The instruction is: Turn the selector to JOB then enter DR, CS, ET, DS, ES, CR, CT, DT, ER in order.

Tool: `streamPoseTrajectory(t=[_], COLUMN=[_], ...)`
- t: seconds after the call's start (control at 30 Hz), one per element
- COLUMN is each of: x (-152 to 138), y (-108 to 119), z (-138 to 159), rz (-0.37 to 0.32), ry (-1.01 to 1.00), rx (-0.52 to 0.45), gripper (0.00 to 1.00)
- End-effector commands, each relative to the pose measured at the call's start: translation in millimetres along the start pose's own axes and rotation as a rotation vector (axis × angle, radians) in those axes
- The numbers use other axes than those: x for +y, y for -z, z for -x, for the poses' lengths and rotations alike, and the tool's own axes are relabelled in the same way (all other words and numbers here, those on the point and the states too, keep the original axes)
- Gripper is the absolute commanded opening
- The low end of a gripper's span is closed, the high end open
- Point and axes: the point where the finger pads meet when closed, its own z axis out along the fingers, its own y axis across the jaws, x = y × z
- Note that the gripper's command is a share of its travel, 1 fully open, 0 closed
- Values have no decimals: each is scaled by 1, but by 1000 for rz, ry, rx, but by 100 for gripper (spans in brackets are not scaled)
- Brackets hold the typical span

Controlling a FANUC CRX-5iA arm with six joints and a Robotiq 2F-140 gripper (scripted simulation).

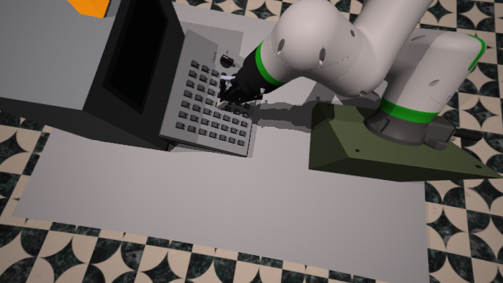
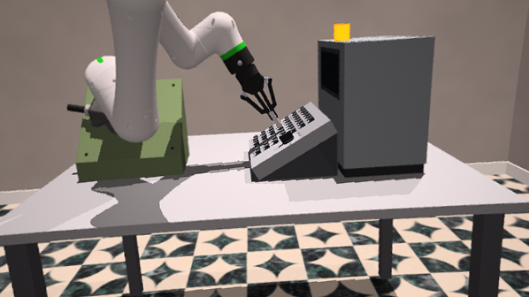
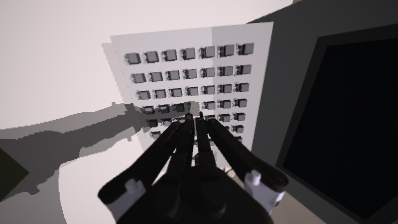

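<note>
So I've got the black two-finger gripper (image 2: 274,114) closed on a thin grey stick, using its end as the poker over the sloped grey keypad panel (image 1: 183,70) with its rows of dark square keys. The panel sits on the grey table (image 2: 219,206), butted against the dark grey box-shaped machine (image 2: 382,98).

No key looks lit in any view, so my guess is I'm in the key-entry part, lining up a press. The printed names are too small for me to read, so I can't say which key the stick is over.

Next move needs a short, straight push on one key only. The keys are packed tight, so clipping a neighbour is the worry. The black round selector knob (image 1: 226,60) is just beside the wrist, and I don't want to bump it. The olive green wedge base (image 1: 338,155) is well apart.
</note>
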Motion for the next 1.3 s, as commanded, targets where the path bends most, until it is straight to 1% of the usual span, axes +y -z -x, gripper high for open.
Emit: streamPoseTrajectory(t=[0.0, 0.6, 1.27], x=[0, 0, 0], y=[-1, -9, -10], z=[0, 0, 0], rz=[1, 1, 1], ry=[0, 0, 0], rx=[0, 0, 0], gripper=[0, 0, 0])
